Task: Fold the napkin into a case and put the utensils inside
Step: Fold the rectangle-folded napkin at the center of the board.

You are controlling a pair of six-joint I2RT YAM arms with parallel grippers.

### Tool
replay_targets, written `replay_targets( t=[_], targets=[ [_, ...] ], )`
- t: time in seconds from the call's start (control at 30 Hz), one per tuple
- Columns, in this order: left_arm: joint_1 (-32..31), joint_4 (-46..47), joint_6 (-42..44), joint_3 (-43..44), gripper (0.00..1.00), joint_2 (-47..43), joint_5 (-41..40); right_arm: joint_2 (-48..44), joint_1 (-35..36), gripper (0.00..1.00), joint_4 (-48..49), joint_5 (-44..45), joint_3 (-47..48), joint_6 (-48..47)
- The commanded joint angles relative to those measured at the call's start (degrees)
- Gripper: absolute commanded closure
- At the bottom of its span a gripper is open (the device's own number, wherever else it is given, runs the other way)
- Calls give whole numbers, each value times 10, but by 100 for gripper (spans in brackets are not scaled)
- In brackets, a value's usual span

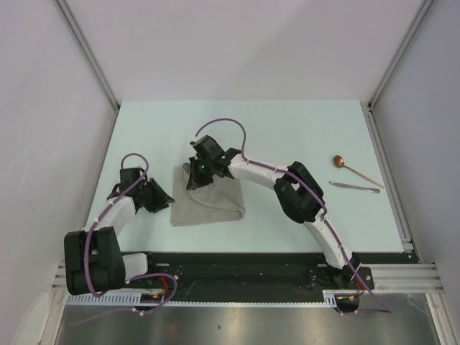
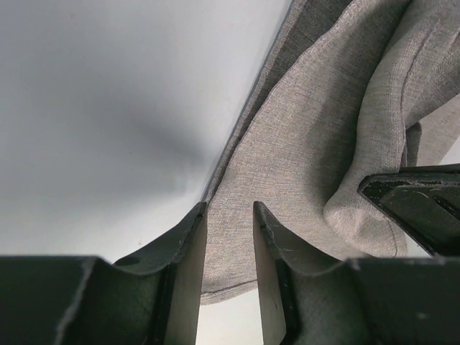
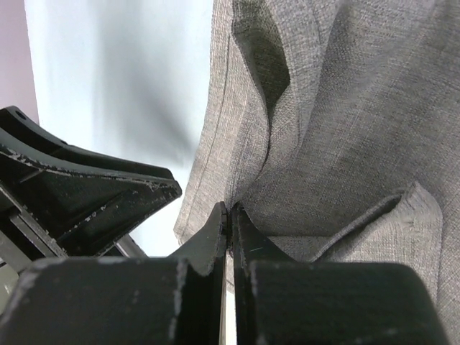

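Observation:
The grey-beige napkin (image 1: 210,203) lies rumpled and partly folded on the table, left of centre. My right gripper (image 1: 198,177) is over its far left corner, and in the right wrist view that gripper (image 3: 231,208) is shut on a pinched fold of the napkin (image 3: 345,129). My left gripper (image 1: 162,198) sits at the napkin's left edge. Its jaws (image 2: 230,208) stand apart, with the napkin (image 2: 309,144) edge showing in the gap. The utensils lie far right: a copper spoon (image 1: 356,171) and a thin silvery piece (image 1: 354,187). No finished case is in view.
The pale table (image 1: 302,129) is walled at the back and both sides, with metal rails along the left and right edges. The right arm's elbow (image 1: 296,192) arches between the napkin and the utensils. A black finger of the other gripper (image 2: 424,205) intrudes at the right of the left wrist view.

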Motion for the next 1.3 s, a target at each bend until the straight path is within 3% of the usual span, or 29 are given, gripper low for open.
replay_targets(
  t=[0.0, 0.93, 1.0, 1.03, 1.1, 1.13, 1.27],
  targets=[
    [4, 9, -9, -6, 64, -16, -8, 10, 2, 100, 19, -8, 37, 0],
    [3, 13, -13, -20, 65, -22, -5, 59, 10, 100, 22, -25, 79, 11],
    [4, 11, -14, -19, 64, -27, -7, 58, 8, 92, 28, -53, 80, 6],
    [4, 11, -14, -17, 63, -35, -7, 53, 7, 77, 37, -63, 79, 5],
    [4, -1, -7, -10, 60, -43, -12, 42, 2, 68, 35, -98, 80, -11],
    [4, -6, -5, 2, 59, -53, -14, 33, 0, 58, 29, -105, 76, -16],
    [5, -39, 14, 42, 52, -80, -8, -57, -11, 37, 9, -153, 42, -60]
  ],
)
